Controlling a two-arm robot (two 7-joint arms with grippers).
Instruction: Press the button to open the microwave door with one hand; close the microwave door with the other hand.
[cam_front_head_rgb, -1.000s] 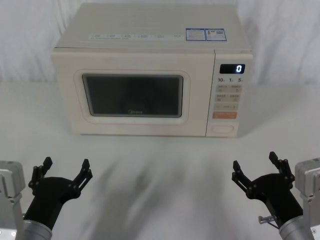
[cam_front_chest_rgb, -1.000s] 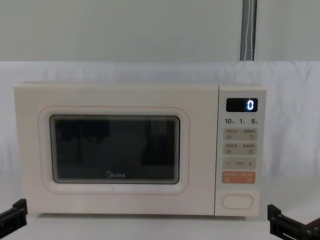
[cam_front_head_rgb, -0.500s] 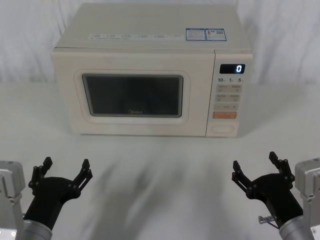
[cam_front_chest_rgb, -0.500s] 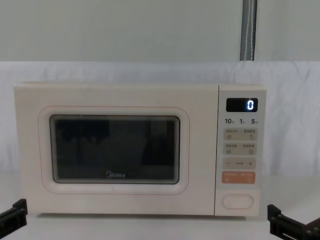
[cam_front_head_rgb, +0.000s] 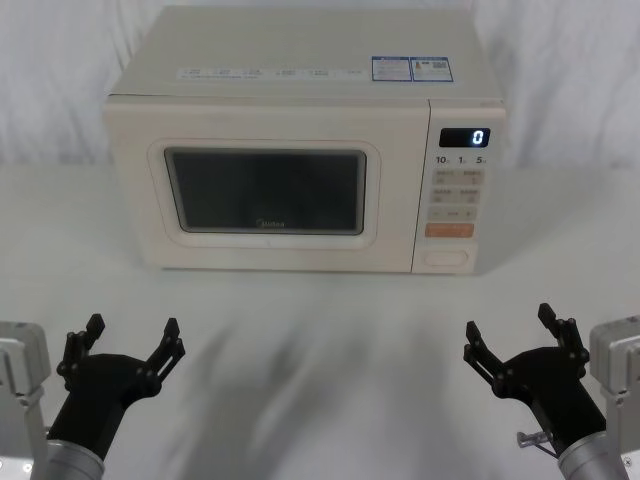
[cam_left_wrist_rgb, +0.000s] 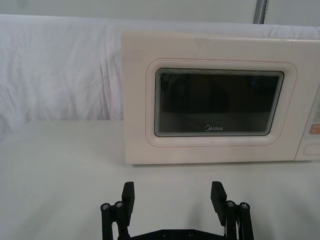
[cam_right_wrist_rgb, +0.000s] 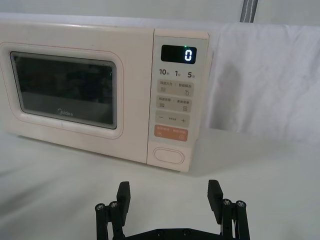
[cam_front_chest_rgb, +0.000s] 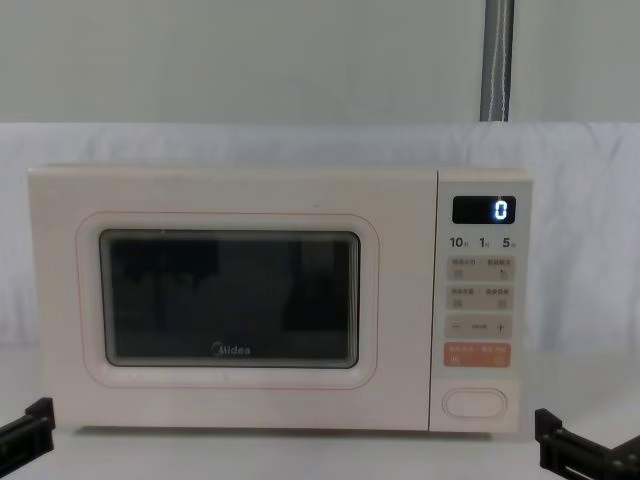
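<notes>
boxy cream-white microwave (cam_front_head_rgb: 305, 140) sits square on the white-draped table (cam_front_head_rgb: 320, 330), front panel facing the robot, so both arms get a straight reach at it. its broad cream microwave door (cam_front_head_rgb: 265, 190), with a dark glass window, is shut flush; nothing of the task is done yet.

right black claw-like gripper (cam_front_head_rgb: 517, 340) hovers low over the table, fingers spread wide, holding nothing. the wide oval cream button (cam_right_wrist_rgb: 168, 154) lies ahead of this claw and slightly to its left in the head view, well apart, at the foot of the key panel just under the orange rectangular key (cam_right_wrist_rgb: 171, 133). my read: the right arm is the natural presser (same side as the panel), and the open fingers would likely need closing or one tip used, since the orange key sits just above.

left black claw-like gripper (cam_front_head_rgb: 128, 345) is also spread open and empty, low over the table, with the door's left half ahead of it, well apart. hinge looks to be on the left (not certain), so the door would probably swing out toward this claw; staying back leaves room for that.

bare cloth between both claws and the microwave front, nothing in the way. white drape (cam_left_wrist_rgb: 60, 70) hangs behind, clear of the door.
</notes>
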